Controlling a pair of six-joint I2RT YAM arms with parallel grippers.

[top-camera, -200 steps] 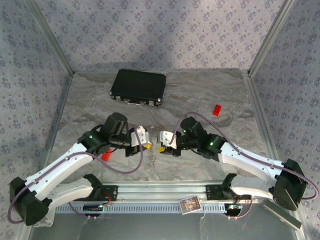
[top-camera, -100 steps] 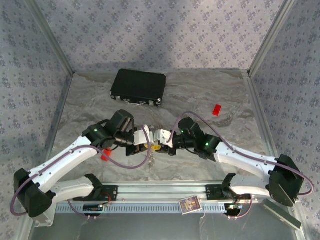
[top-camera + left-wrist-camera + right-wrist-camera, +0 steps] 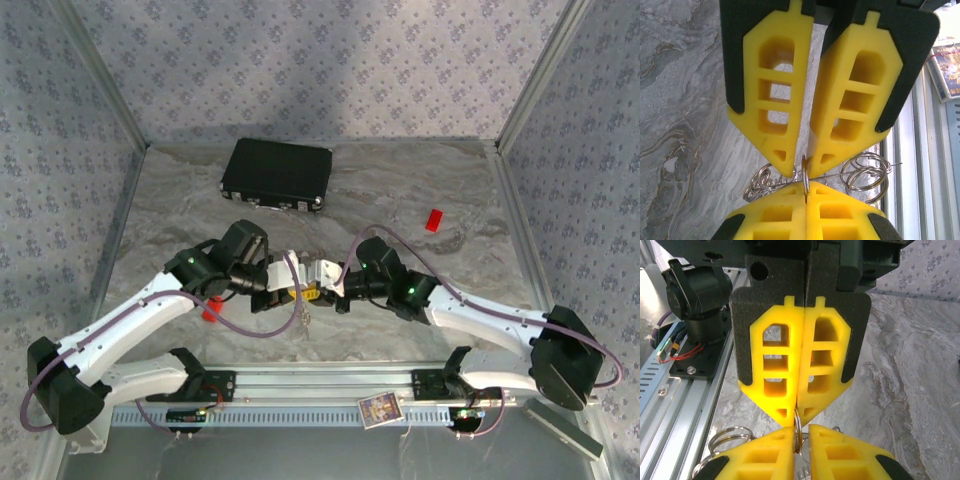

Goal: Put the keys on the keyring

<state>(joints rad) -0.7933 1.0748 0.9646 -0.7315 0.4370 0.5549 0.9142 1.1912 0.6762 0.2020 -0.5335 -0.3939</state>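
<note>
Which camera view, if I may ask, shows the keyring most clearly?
The left wrist view: the keyring is close up, its wire loops spread either side of the yellow jaws. The right wrist view catches fewer loops, low down; the top external view shows a tiny dangling glint.

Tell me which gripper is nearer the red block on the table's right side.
Right. Both sit left of the block, tip to tip: the right gripper on its side, the left gripper just beyond.

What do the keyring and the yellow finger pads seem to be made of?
Keyring: silvery wire with bright glints, so probably polished steel. Finger pads: matte yellow with moulded hollow cells, likely plastic or firm rubber; which one is unclear.
</note>
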